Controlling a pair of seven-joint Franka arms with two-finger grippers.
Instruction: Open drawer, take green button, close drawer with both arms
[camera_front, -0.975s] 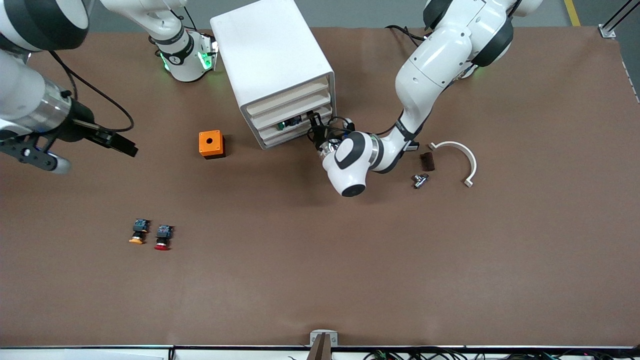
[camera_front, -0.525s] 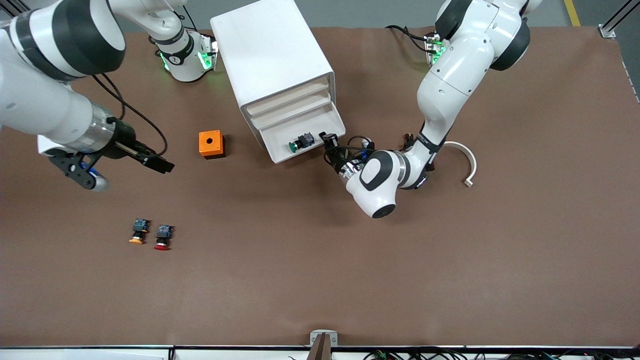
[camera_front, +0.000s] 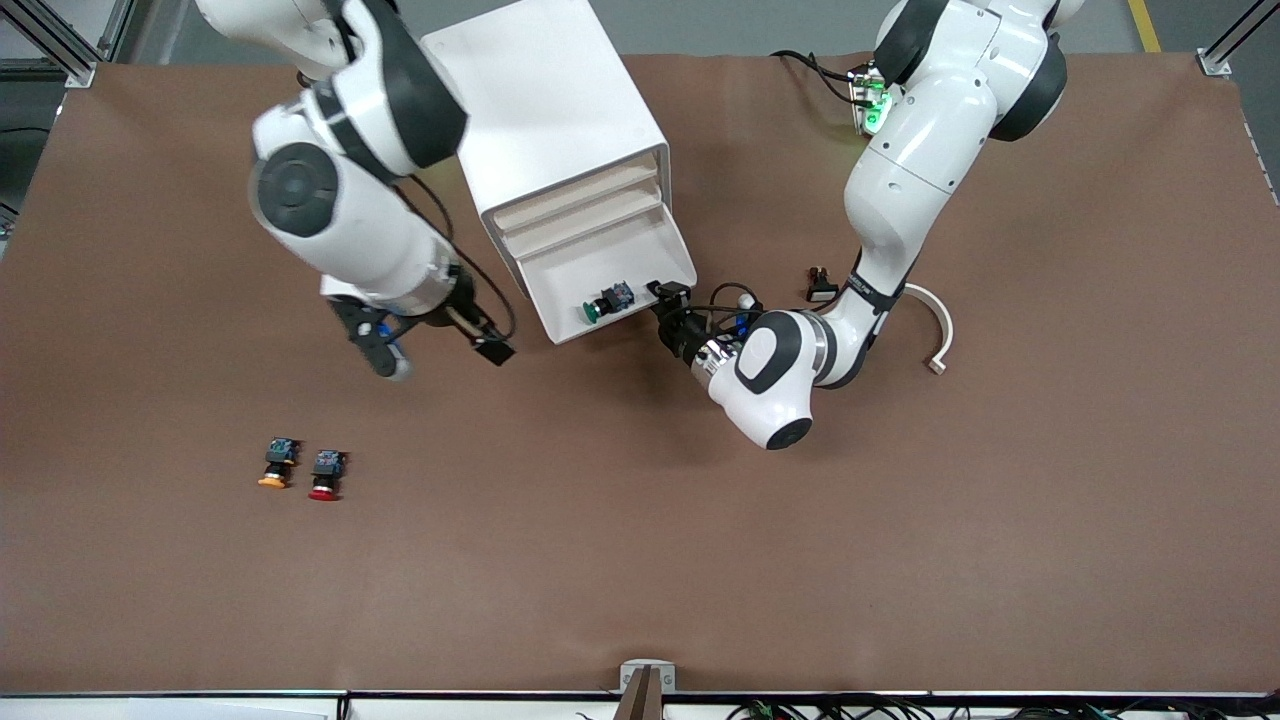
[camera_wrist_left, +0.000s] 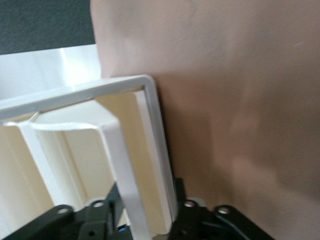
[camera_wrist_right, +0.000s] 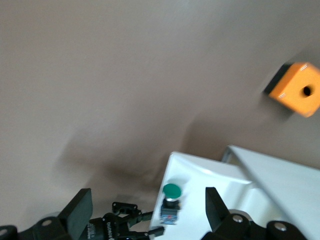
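The white cabinet (camera_front: 540, 110) stands between the arms' bases. Its lowest drawer (camera_front: 622, 322) is pulled out. The green-capped button (camera_front: 603, 303) lies on its side in that drawer; it also shows in the right wrist view (camera_wrist_right: 171, 197). My left gripper (camera_front: 668, 300) is letting go of the drawer's front wall at the corner toward the left arm's end; the left wrist view has that wall (camera_wrist_left: 131, 190) between the fingers. My right gripper (camera_front: 443, 360) is open and empty over the table beside the cabinet, toward the right arm's end. Its wide-apart fingers (camera_wrist_right: 80, 210) frame the button from above.
An orange box with a round hole (camera_wrist_right: 298, 89) sits beside the cabinet, hidden under the right arm in the front view. An orange-capped button (camera_front: 275, 463) and a red-capped button (camera_front: 325, 474) lie nearer the front camera. A white curved piece (camera_front: 930, 320) lies by the left arm.
The left gripper has pulled the drawer farther out, carrying the green button along. The right arm has swung from its end of the table to beside the cabinet, covering the orange box.
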